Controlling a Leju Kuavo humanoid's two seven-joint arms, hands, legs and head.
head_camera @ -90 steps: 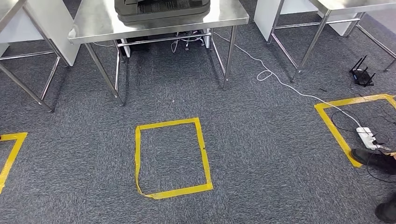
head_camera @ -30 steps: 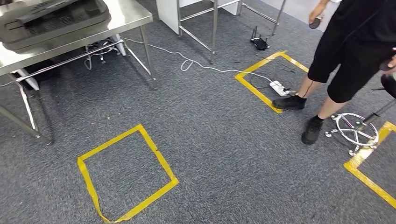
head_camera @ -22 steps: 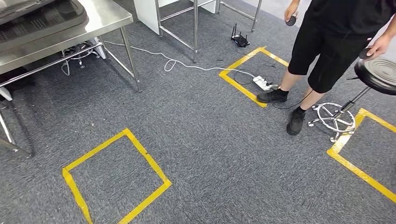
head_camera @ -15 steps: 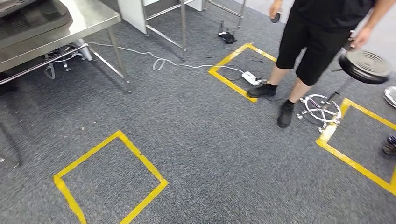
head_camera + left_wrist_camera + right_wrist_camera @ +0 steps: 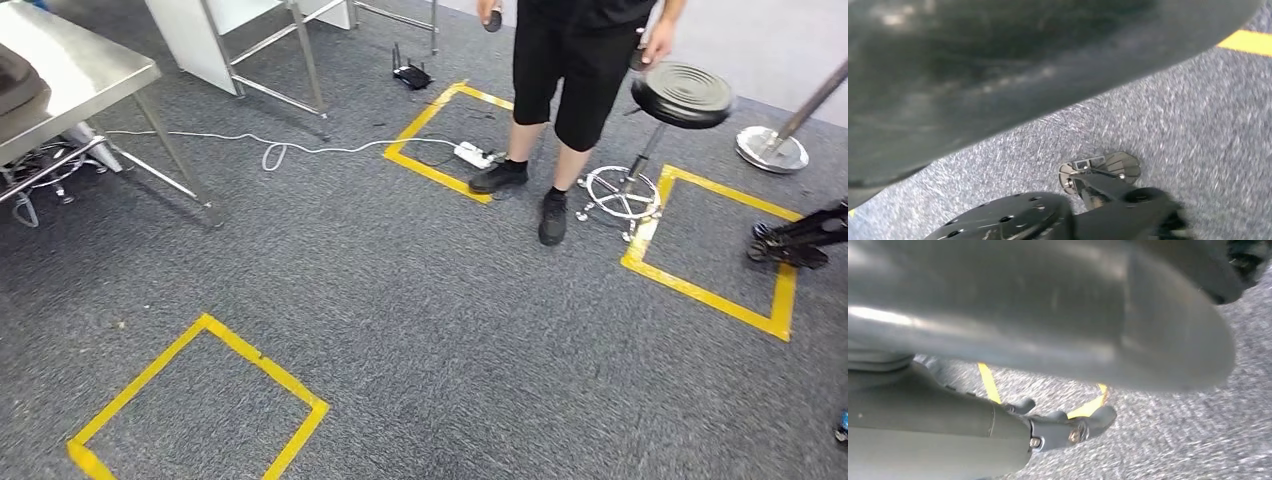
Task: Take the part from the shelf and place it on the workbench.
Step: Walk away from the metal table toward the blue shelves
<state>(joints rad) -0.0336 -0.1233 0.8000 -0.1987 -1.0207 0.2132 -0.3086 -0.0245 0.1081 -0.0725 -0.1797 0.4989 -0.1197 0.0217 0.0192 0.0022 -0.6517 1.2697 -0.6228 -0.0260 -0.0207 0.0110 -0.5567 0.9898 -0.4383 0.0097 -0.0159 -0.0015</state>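
Both hands are hanging low over the carpet (image 5: 420, 300), the left hand (image 5: 998, 60) and right hand (image 5: 1048, 315) too blurred to tell open from closed, 1 steel table (image 5: 70, 80) is sitting well ahead of the left hand, and the part's place, weight and best grip I cannot tell.

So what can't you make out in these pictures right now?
- Person: head view, cut off above the waist by the top edge.
- Small dark thing in the person's hand: head view, too small to identify.
- Right hand: right wrist view, blurred, half hidden by a grey cover; grip unclear.
- Workbench: head view, cut off by the left edge.
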